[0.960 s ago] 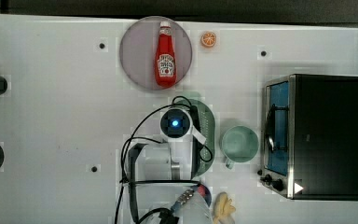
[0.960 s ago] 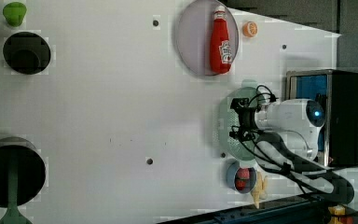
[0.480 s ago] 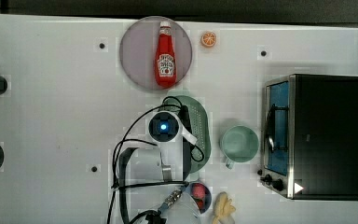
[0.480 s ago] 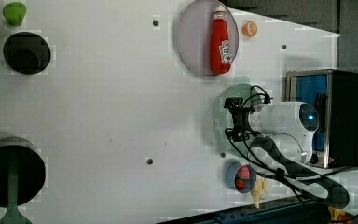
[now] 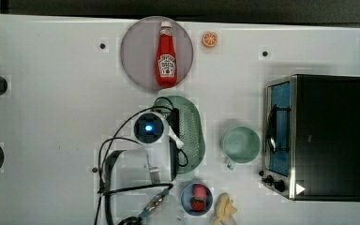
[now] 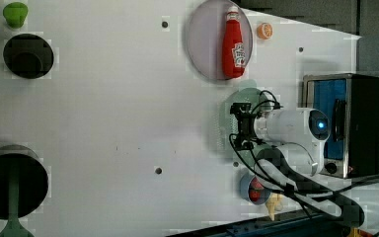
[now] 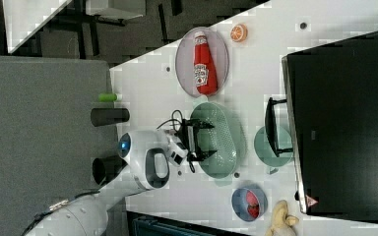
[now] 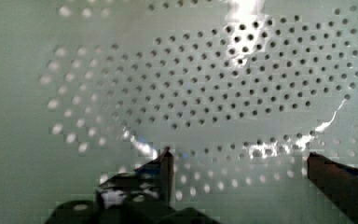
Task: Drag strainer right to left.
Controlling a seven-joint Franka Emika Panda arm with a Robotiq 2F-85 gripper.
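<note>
White tabletop (image 5: 51, 117) underneath everything, dark floor past the far edge.

Top view: strainer (image 5: 192, 136) lying just to the top view's right of the arm's head, partly covered by it. Gripper itself hidden under the wrist. Mint mug (image 5: 240, 144) further to the top view's right, apart from the strainer; ketchup bottle (image 5: 167, 56) on a grey plate (image 5: 136, 51) beyond, toaster oven (image 5: 318, 136) at the far right.

Left view: gripper (image 6: 241, 126) reaching out over the strainer's bowl (image 6: 229, 106), black fingers spread wide, nothing between them. Strainer directly under and around the fingertips, more of it showing on the side toward the plate.

Right view: gripper (image 7: 193, 142) pointing into the strainer (image 7: 226, 142), fingers set wide apart over the rim nearest the arm. Whether touching the plastic, cannot tell.

Wrist view: perforated floor of the strainer (image 8: 205, 93) close ahead, two dark fingertips (image 8: 165, 168) standing far apart with only holes and pale green between. Holding nothing.

Judged step: dragging, or just about to, with the open fingers set inside the bowl as a hook rather than a clamp. Next move calls for pressing against the wall on the top view's left and sweeping steadily that way, low enough not to ride up over the rim.
</note>
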